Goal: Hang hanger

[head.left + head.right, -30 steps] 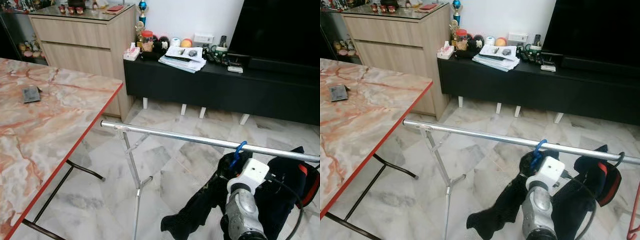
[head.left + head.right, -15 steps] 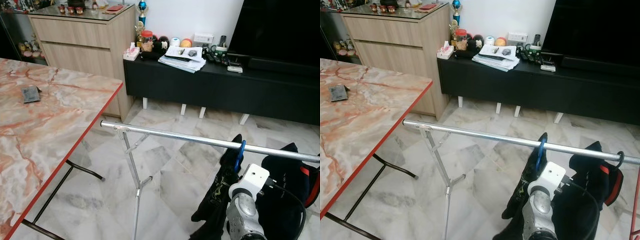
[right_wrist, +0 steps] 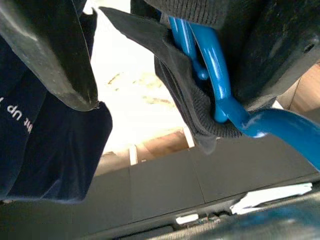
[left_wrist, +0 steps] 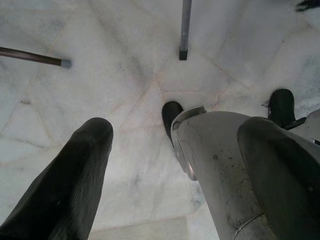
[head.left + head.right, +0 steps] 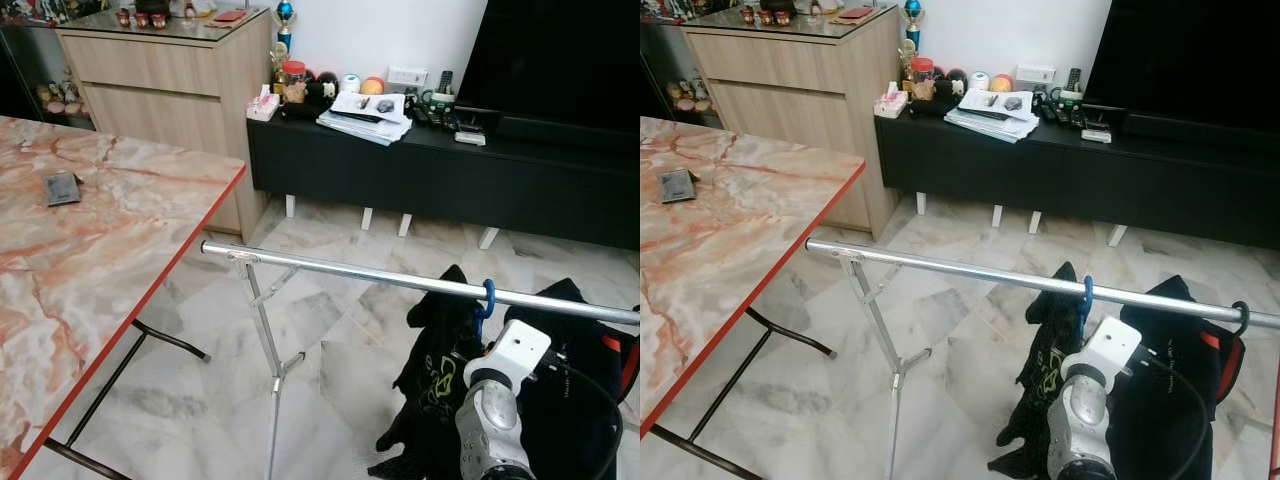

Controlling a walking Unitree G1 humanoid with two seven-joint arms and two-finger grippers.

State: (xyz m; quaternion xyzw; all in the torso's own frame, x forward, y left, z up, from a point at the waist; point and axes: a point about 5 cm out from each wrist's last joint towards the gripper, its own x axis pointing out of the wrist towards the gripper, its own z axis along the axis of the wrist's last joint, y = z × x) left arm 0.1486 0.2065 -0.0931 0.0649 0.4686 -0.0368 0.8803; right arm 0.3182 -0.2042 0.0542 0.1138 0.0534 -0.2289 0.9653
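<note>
— What room are you looking at?

— You have a marble floor (image 5: 330, 350) ahead, a pink marble table (image 5: 90, 250) with a red edge on your left, and a long black TV bench (image 5: 440, 170) against the far wall. A silver clothes rail (image 5: 400, 281) crosses in front of you.

— Where is the hanger?

— Your blue hanger (image 5: 484, 298) has its hook over the rail, toward the right end, and carries a black garment (image 5: 440, 370) with a green print. Another dark garment (image 5: 560, 390) hangs just beside it on the right.

— And your right gripper?

— Your right arm (image 5: 492, 410) reaches up just below the hook. In the right wrist view the right gripper (image 3: 165, 75) stands with its fingers (image 3: 47, 55) spread wide; the blue hanger (image 3: 212, 70) and the black collar lie against one finger, the other is apart from them, so nothing is pinched.

— The left one?

— Your left gripper (image 4: 170, 165) hangs idle over the floor, fingers well apart and holding nothing, near the rail's foot (image 4: 184, 30).
</note>
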